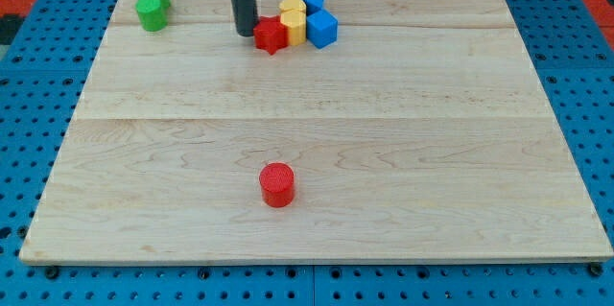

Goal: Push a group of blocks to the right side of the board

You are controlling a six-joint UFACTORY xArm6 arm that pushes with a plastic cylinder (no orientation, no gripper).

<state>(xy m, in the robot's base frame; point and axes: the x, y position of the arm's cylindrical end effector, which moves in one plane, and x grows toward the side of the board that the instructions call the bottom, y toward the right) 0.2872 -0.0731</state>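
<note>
1. Pressed against the left of a red star block (271, 35), my tip (246, 33) stands at the board's (384, 153) top; the rod's upper part is cut off.
2. Yellow block (294, 18), blue cube (322, 29) and a half-hidden blue block (314, 1) cluster just right.
3. Green block (152, 6) sits top left; red cylinder (276, 184) lies alone near the bottom.
</note>
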